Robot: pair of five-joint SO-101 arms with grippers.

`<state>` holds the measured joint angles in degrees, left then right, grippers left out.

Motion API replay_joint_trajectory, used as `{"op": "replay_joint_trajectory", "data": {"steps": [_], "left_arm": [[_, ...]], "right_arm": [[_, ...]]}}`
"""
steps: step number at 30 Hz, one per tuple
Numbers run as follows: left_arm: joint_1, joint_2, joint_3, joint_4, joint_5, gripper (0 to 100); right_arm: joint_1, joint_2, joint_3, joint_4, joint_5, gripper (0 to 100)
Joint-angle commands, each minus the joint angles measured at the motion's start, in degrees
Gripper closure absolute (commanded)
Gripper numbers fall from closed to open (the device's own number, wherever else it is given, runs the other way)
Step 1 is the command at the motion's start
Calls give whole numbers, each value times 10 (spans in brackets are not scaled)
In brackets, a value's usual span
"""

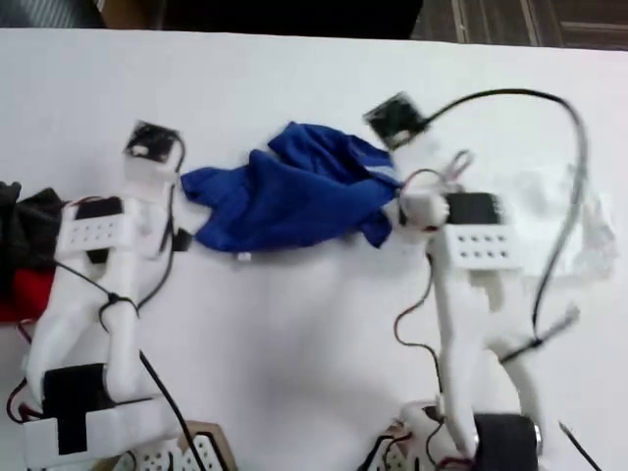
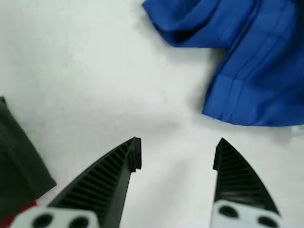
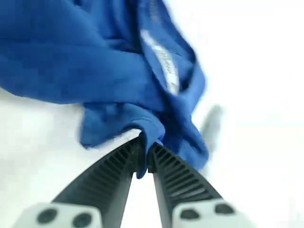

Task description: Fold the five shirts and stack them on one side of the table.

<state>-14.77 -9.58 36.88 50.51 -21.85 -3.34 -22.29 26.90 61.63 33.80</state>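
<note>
A crumpled blue shirt lies in the middle of the white table. My right gripper is shut on a fold of the blue shirt at its right end, where the arm's head touches the cloth. My left gripper stands open over bare table, a short way from the blue shirt's left end. In the high view that arm sits just left of the shirt.
Dark and red clothes are piled at the table's left edge; a dark cloth edge lies beside the left gripper. A clear plastic piece lies at the right. Cables loop around the right arm.
</note>
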Motion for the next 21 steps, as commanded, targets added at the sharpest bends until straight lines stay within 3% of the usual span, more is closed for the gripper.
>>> {"op": "replay_joint_trajectory", "data": {"steps": [1,5,10,14,21], "left_arm": [[62,-25,-1,18,-30,733],[109,-23,-6,11,-43,732],[110,-9,-7,-74,-37,732],[116,74,-40,-95,-37,732],[134,264,-206,61,-41,736]], "right_arm": [[46,-58,-24,17,11,978],[96,-80,-24,18,11,978],[151,-95,-24,39,49,978],[177,-103,-24,59,55,978],[187,-145,-18,95,55,978]]}}
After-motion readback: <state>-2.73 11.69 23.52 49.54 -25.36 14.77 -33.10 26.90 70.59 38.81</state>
